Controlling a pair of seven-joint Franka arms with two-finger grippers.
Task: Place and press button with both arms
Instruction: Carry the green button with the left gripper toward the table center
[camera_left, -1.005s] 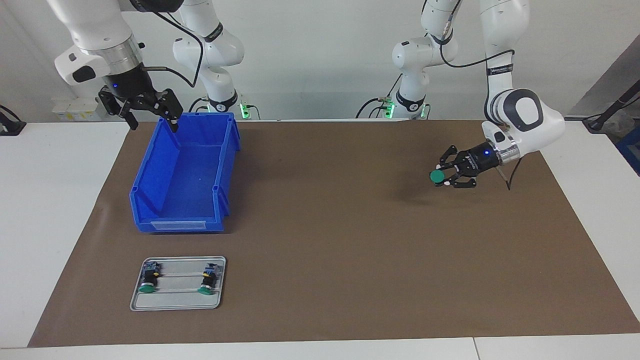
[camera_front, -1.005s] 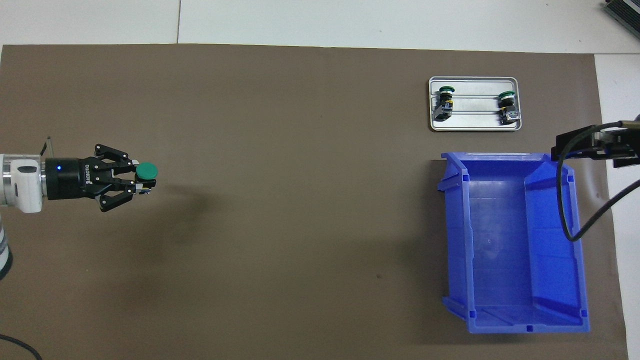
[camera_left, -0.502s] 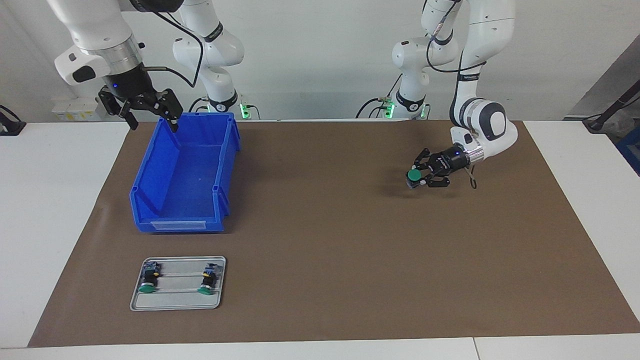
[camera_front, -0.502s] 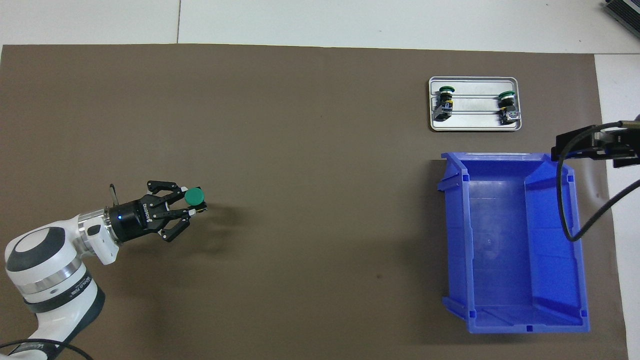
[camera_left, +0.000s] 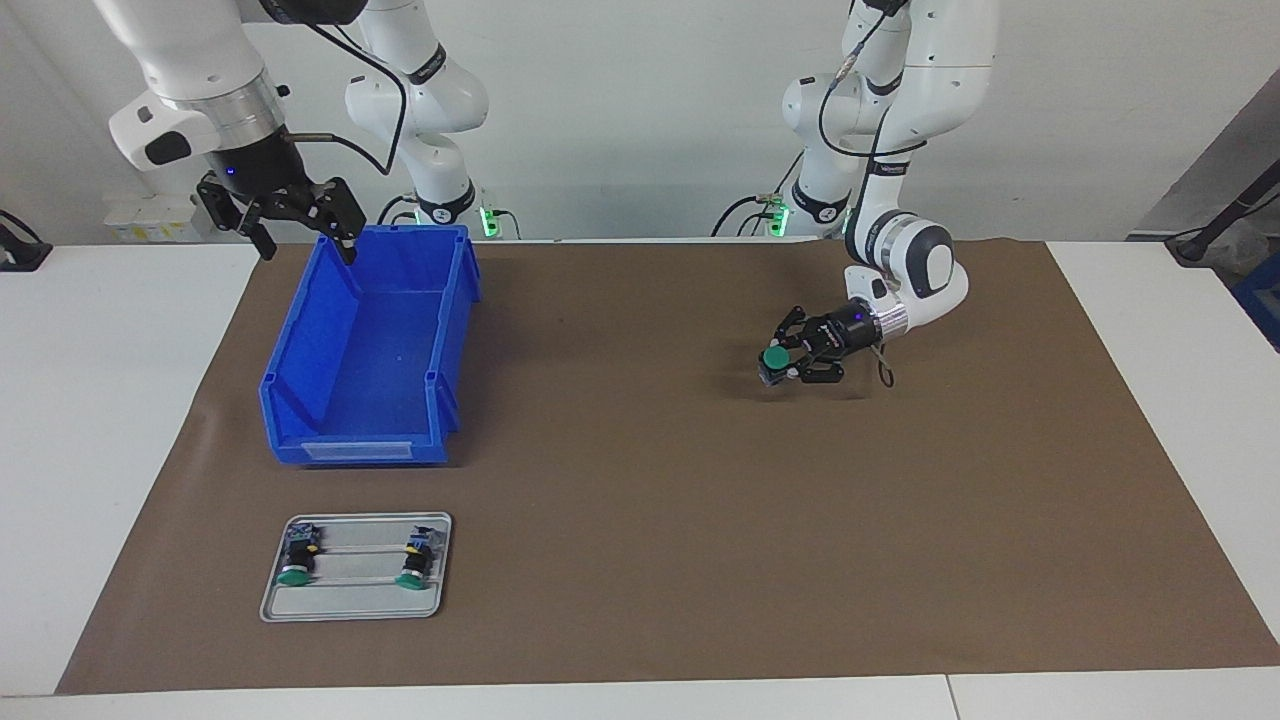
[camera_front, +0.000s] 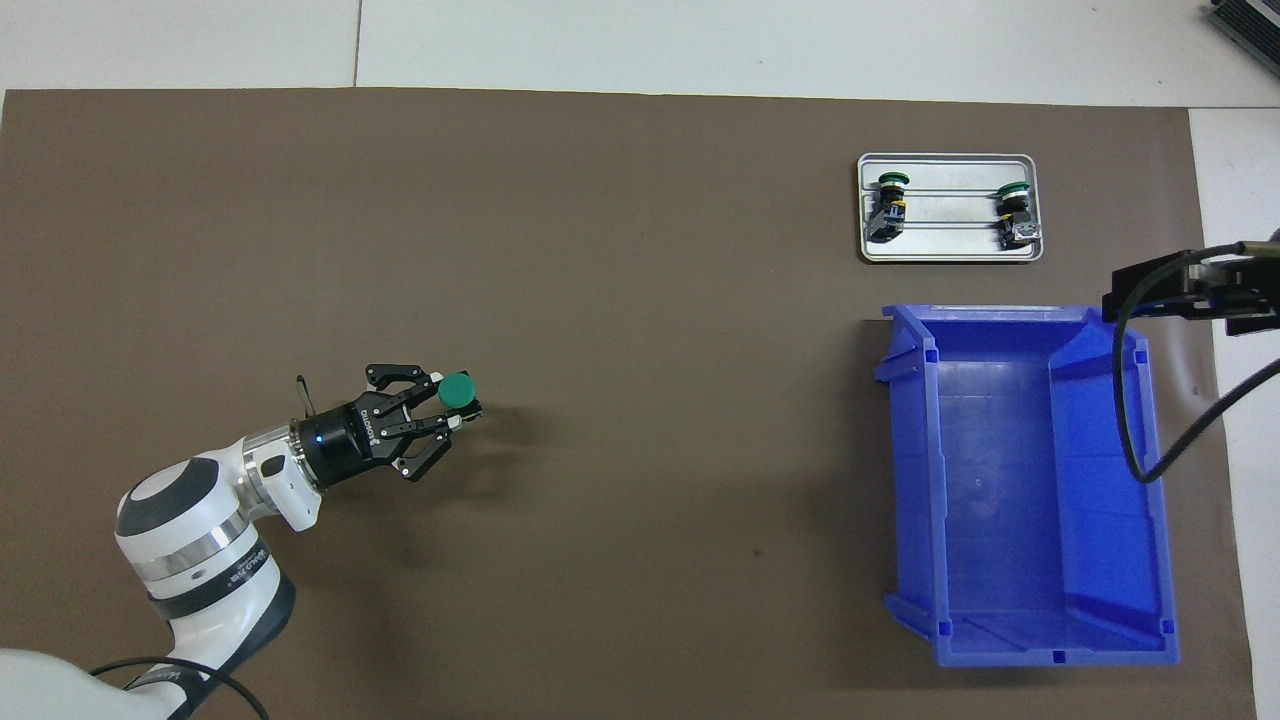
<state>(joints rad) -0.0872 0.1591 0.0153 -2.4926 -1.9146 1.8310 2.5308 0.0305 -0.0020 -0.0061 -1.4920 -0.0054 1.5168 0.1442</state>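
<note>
left gripper (camera_left: 783, 360) level, low over mat, grasping button (camera_left: 773, 357) | right gripper (camera_left: 300, 225) spread over bin rim (camera_left: 345, 275)

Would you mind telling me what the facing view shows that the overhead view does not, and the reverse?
Only the facing view shows both arm bases and the whole right hand, open over the blue bin's rim. Only the overhead view shows the bin's floor laid out flat. Both show the left hand shut on the button over the brown mat, and the tray with two more buttons.
</note>
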